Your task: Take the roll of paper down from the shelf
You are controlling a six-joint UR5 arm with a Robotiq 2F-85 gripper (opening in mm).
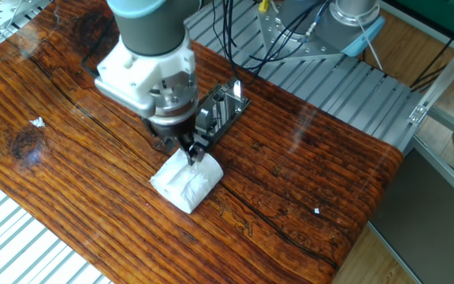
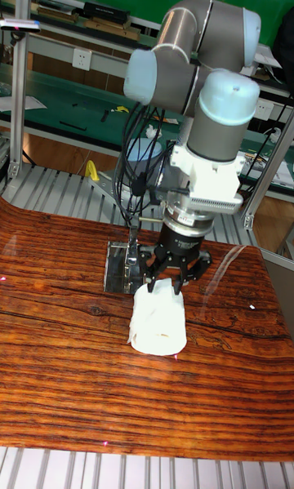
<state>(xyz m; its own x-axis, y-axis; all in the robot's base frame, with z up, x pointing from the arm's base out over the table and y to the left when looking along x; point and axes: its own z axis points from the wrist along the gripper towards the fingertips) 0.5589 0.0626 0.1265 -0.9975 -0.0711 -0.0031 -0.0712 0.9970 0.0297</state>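
Observation:
The roll of paper [image 1: 186, 186] lies on the wooden table, white and squashed, just in front of the shelf; the tall fixed view shows the roll of paper [image 2: 159, 322] too. My gripper [image 1: 191, 155] hangs just over the roll's far top edge, pointing down, fingers slightly open with nothing lifted between them. In the tall fixed view the gripper [image 2: 167, 283] has its tips right at the roll's top. The shelf [image 1: 221, 111] is a small dark metal rack with a shiny bracket behind the gripper, bare of the roll. The arm partly hides the shelf [image 2: 122, 267] in the tall view.
The wooden table [image 1: 306, 181] curves down at its right end. Black cables [image 1: 278, 35] and a ribbed metal platform [image 1: 345, 79] lie behind the shelf. A metal frame post [image 1: 440, 87] stands at the right. Small white specks [image 1: 38, 122] sit on the wood.

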